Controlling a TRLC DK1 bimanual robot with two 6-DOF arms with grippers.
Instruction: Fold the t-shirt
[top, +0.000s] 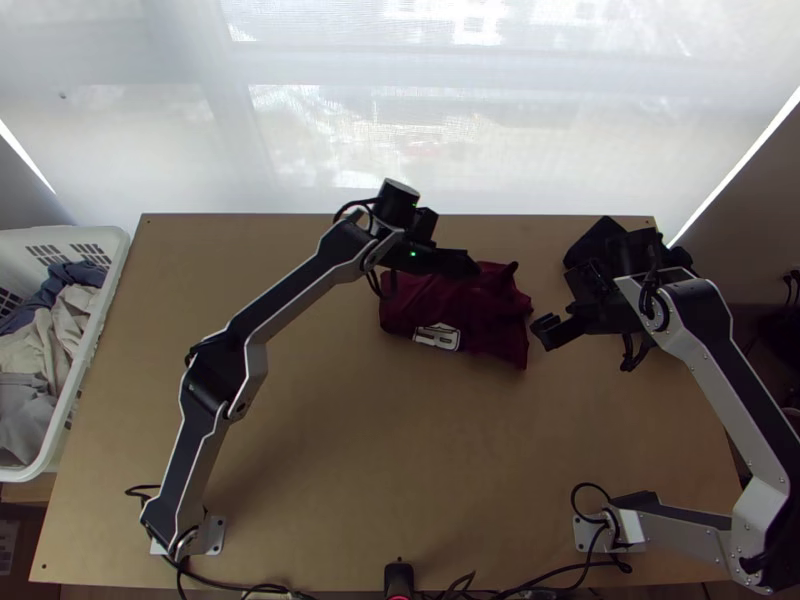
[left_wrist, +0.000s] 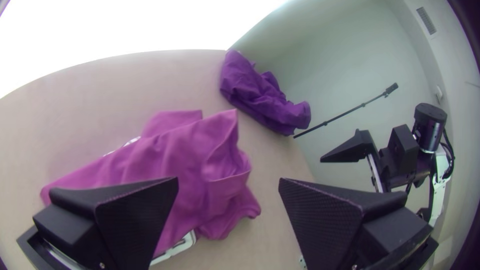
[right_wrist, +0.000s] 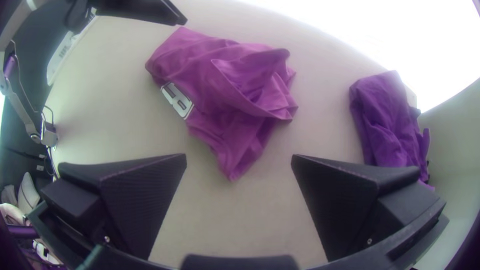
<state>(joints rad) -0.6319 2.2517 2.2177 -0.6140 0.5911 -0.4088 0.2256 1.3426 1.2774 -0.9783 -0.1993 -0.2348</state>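
A: Where does the shirt sit?

B: The dark red cloth t-shirt (top: 495, 322) is on the light wooden table (top: 300, 450), past the middle, nearer the far edge. A thin strip of wood shows behind it. A big stretch of wood runs from it to the near edge.

A: What about the sides?

B: On the left there's lots of wood, then a white plastic basket (top: 118, 245) with clothes in it. On the right, a dark, bunched-up cloth (top: 592, 240) lies by the far corner.

A: And the arms?

B: The left gripper (top: 468, 264) hangs over the shirt's far left part. Its jaws are spread wide. The right gripper (top: 548, 332) is near the shirt's right side, with its jaws spread wide too.

A: How does the shirt look?

B: All bunched and lumpy! Loose folds lie on top of each other at the right. One pointy corner sticks out toward the near right. A white patch with dark marks (top: 437, 337) shows on the near side.
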